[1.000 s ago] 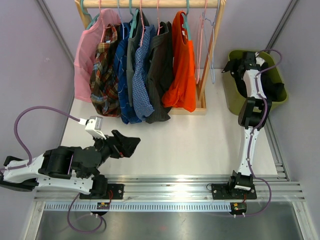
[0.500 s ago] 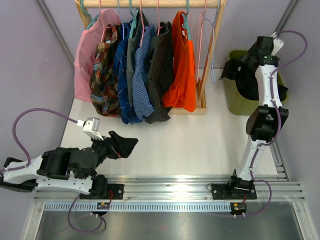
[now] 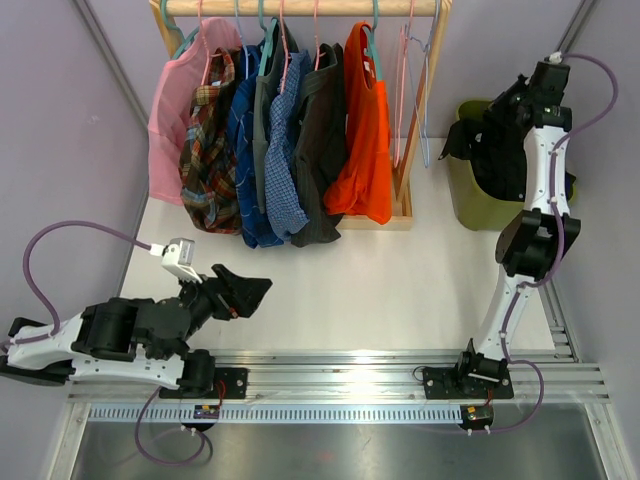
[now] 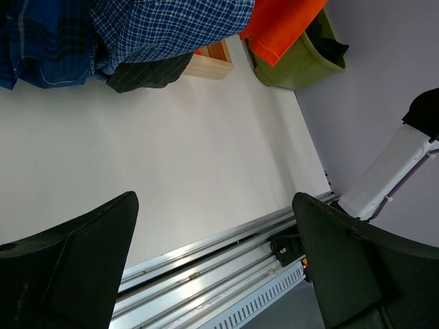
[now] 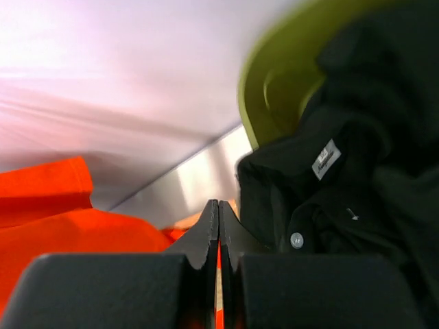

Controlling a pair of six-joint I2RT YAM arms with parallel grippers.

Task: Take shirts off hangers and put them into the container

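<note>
Several shirts hang on hangers from the rail: pink [image 3: 175, 110], brown-red plaid [image 3: 208, 160], blue checked [image 3: 282, 150], dark grey [image 3: 320, 140] and orange [image 3: 365, 150]. Two bare hangers, pink [image 3: 402, 90] and pale blue [image 3: 428, 100], hang right of the orange shirt. A black shirt [image 3: 495, 155] lies in the olive container [image 3: 470, 205], draped over its rim. My right gripper [image 3: 503, 108] hovers above the container, shut with nothing between its fingers [image 5: 219, 205]. The black shirt [image 5: 343, 192] is to its right there. My left gripper [image 3: 245, 285] stands wide open and empty [image 4: 216, 212] well above the table.
The wooden rail [image 3: 300, 8] and the rack's wooden base [image 3: 400, 215] stand at the back. Purple walls close in both sides. A metal rail [image 3: 350, 375] runs along the near edge. The container [image 4: 302, 65] stands at the back right corner.
The right arm has risen out of the container, leaving the black shirt there, and its jaws have shut. The left gripper has sunk slightly.
</note>
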